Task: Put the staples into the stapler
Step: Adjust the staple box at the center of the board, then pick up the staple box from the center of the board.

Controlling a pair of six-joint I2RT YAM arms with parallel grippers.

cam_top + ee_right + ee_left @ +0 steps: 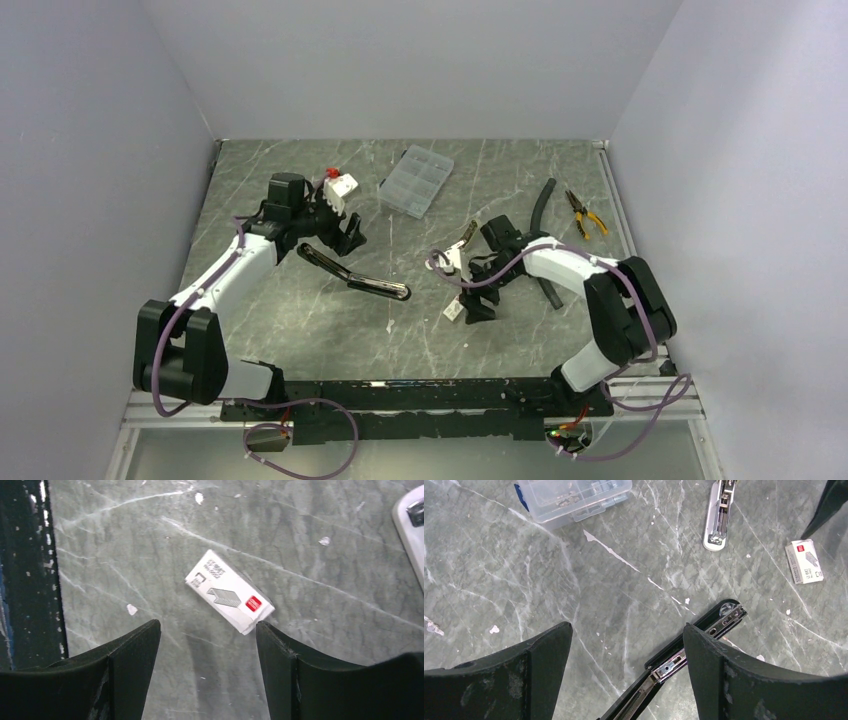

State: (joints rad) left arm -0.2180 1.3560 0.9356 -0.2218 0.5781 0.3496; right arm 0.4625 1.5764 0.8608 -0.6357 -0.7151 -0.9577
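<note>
Staples are not loaded yet. Their white box (230, 597) lies on the table (325, 630) under the right gripper (207, 624), fingers apart, holding nothing. The left gripper (626, 627), also apart, hangs over the open black stapler (716, 622). All loading is left.

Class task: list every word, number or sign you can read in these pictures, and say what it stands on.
No text can be read anywhere.
Staple box: dark print near one end, too blurred to read.
Same box: red mark, lettering too small to read.
</note>
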